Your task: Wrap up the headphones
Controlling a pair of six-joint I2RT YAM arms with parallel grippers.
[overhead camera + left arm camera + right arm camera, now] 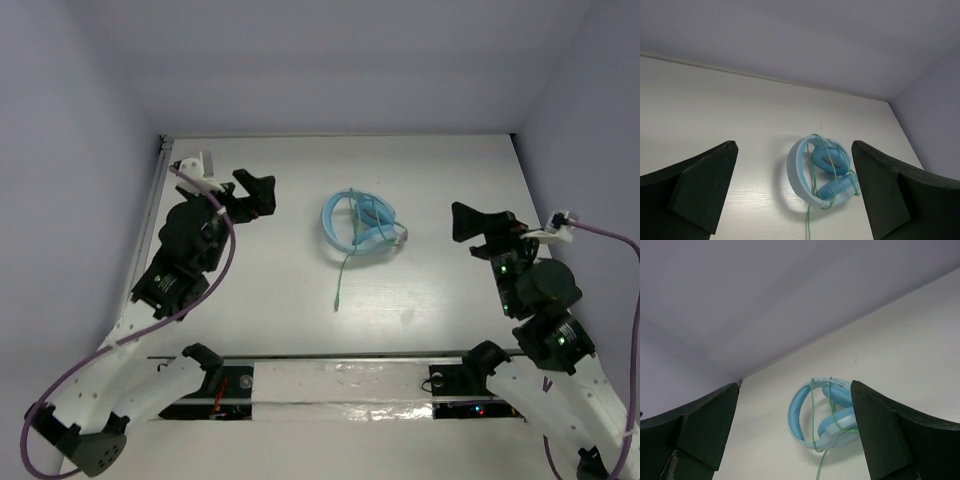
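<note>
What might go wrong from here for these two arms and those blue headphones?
1. The cable is very thin, and its loose tail lies flat on the table. The wide fingers may miss it or let it slip.
2. The loops across the headphones look slack, so a tug on the tail could undo them or drag the headphones along.
3. The left gripper and right gripper, both open, flank the headphones and could bump if they reach in together.
</note>
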